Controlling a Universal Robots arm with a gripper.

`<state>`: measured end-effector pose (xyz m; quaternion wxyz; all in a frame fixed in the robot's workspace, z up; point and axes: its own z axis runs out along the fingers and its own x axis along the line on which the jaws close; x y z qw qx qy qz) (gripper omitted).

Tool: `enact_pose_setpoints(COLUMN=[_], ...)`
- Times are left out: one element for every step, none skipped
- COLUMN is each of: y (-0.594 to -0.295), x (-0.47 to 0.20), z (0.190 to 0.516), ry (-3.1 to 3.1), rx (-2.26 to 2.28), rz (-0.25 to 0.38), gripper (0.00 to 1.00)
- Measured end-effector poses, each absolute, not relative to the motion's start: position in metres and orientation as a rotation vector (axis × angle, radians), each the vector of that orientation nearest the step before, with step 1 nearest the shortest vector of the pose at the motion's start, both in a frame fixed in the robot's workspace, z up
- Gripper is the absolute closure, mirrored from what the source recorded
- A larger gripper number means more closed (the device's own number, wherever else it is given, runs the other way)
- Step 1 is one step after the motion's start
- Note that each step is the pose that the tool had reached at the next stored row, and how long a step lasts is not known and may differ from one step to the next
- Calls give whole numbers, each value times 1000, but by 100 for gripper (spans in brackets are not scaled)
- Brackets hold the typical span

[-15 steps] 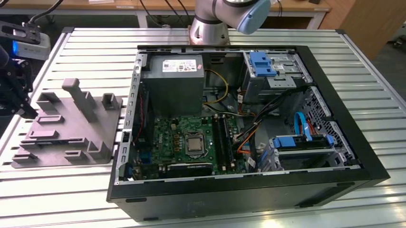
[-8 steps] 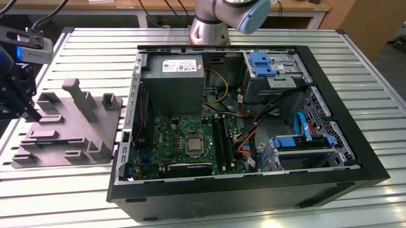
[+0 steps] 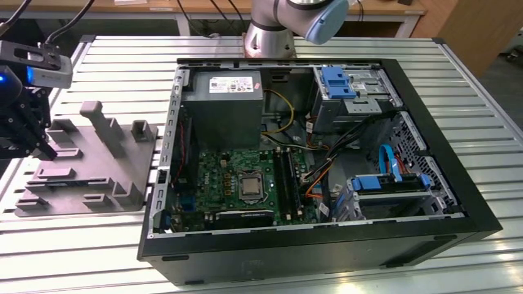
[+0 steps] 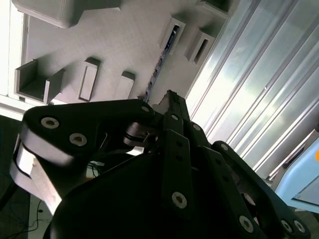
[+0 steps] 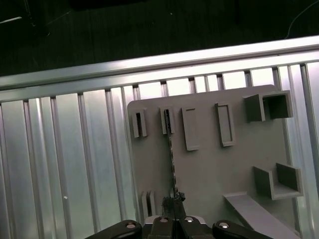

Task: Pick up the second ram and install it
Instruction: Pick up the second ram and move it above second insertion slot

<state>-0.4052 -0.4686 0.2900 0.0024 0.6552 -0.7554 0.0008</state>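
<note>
Seen at the exterior view's left: end effector (image 3: 41, 152) low over the grey fixture (image 3: 122, 174), on the ribbed surface (image 3: 122, 49). In both wrist views, closed almost fully, with one end of the ram (image 5: 171, 159) (image 4: 160, 62) pinched between the fingertips. Thin strip, upright on its edge along the fixture, other end seated in a narrow slot. Just right of the fixture, open case (image 3: 327, 248) with a green board (image 3: 212, 177) inside.

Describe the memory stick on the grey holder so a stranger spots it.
On the ribbed metal table lies a grey holder. The memory stick stands on edge across it, one end in a slot. Unlike the grey blocks, it is thin and dark.
</note>
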Motion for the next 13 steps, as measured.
enact_pose_setpoints(y=[-469,-468,-468,-468,-468,-468,-468,-468,-468,-468,-468,-468,-468], x=[-405,-405,-405,-405,-405,-405,-405,-405,-405,-405,-405,-405,-405], z=[290,289,288,287,285,284,282,281,279,278,276,275,274], ry=[-2370,-2370,-2370,-2370,-2370,-2370,-2370,-2370,-2370,-2369,-2369,-2369,-2369], rx=[2056,2056,2056,2056,2056,2056,2056,2056,2056,2056,2056,2057,2057], rz=[2,2,2,2,3,3,3,3,3,3,3,3,3], gripper=[90,90,90,90,90,90,90,90,90,90,90,90,90])
